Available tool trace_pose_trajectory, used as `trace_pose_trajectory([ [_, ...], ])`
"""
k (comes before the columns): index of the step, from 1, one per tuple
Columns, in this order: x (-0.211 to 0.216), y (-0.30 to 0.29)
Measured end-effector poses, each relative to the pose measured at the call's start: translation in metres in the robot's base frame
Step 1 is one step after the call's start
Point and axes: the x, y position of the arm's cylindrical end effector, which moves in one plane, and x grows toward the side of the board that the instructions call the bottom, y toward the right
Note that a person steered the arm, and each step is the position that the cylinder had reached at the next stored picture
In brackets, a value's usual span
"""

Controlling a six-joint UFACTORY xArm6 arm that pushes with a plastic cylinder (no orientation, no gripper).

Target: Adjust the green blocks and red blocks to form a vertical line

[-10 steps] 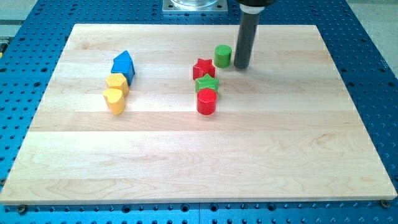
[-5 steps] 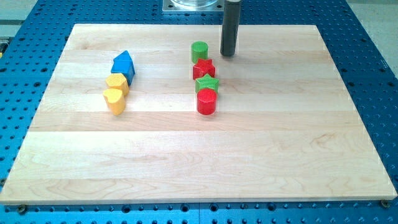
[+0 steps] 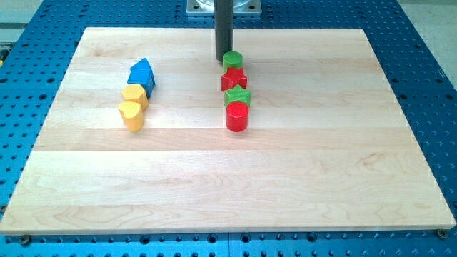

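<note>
Four blocks stand in a column near the board's middle. From the view's top down they are a green cylinder (image 3: 232, 60), a red star (image 3: 233, 78), a green star (image 3: 237, 96) and a red cylinder (image 3: 237, 116). Neighbours touch or nearly touch, and the column leans slightly to the view's right toward the bottom. My tip (image 3: 223, 59) is on the board just left of the green cylinder, touching or almost touching it. The dark rod rises straight up from there.
At the view's left a blue house-shaped block (image 3: 142, 74), a yellow hexagon-like block (image 3: 134, 95) and a yellow heart-like block (image 3: 131, 114) sit in a close group. The wooden board (image 3: 321, 178) lies on a blue perforated table.
My tip moved from the right of the green cylinder across the top to its left side. The green cylinder slid left, then back right above the red star.
</note>
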Motion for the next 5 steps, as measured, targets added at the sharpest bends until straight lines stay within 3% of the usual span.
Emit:
trace_pose_trajectory([
  [3, -0.001, 0.014],
  [4, -0.038, 0.015],
  [5, -0.044, 0.015],
])
